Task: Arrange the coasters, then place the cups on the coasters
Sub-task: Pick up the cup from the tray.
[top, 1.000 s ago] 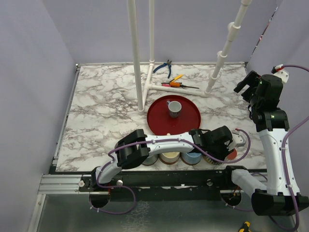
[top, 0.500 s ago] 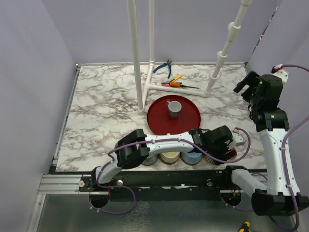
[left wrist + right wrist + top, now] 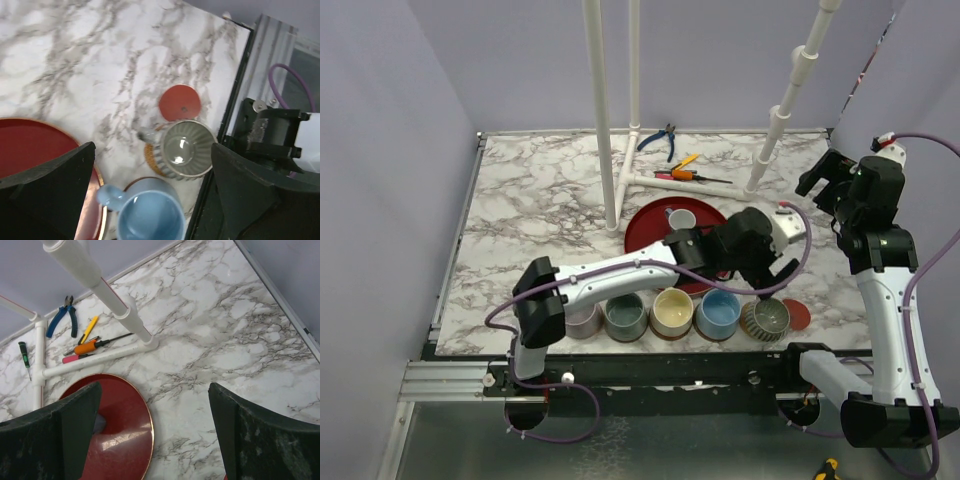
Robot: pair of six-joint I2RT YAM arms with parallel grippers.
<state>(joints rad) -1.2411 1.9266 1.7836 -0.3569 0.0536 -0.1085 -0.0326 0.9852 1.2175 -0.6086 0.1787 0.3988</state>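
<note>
ribbed cup (image 3: pixel 184 150) on coaster (image 3: pixel 149 154), left gripper (image 3: pixel 152 146) wide above

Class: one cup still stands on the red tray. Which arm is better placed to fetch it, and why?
Right. Its open right gripper points toward the red tray and the small grey cup. The left gripper is turned away, toward the ribbed cup.
</note>
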